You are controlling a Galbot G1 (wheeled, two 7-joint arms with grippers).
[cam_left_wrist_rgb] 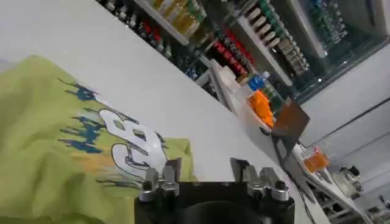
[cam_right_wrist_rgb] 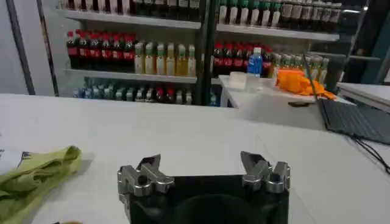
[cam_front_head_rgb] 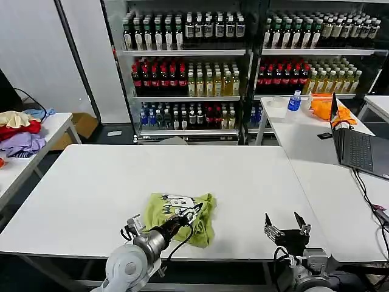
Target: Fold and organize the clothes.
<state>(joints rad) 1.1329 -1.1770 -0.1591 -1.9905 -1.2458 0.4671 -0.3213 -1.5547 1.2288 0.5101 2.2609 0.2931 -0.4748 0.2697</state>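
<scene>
A lime-green T-shirt (cam_front_head_rgb: 176, 214) with a white and blue print lies roughly folded and rumpled on the white table (cam_front_head_rgb: 91, 182), near its front edge. My left gripper (cam_front_head_rgb: 194, 211) hovers over the shirt's right part. In the left wrist view the left gripper (cam_left_wrist_rgb: 206, 168) is open: one finger is over the edge of the shirt (cam_left_wrist_rgb: 55, 152), the other over bare table. My right gripper (cam_front_head_rgb: 284, 224) stands open above bare table to the right of the shirt. From the right wrist, the right gripper (cam_right_wrist_rgb: 201, 162) holds nothing and the shirt (cam_right_wrist_rgb: 30, 178) lies off to one side.
A second white table on the right carries a laptop (cam_front_head_rgb: 358, 149), an orange cloth (cam_front_head_rgb: 325, 108) and a blue bottle (cam_front_head_rgb: 295, 100). A pile of mixed clothes (cam_front_head_rgb: 21, 131) sits on a table at the left. Drink shelves (cam_front_head_rgb: 188, 79) line the back.
</scene>
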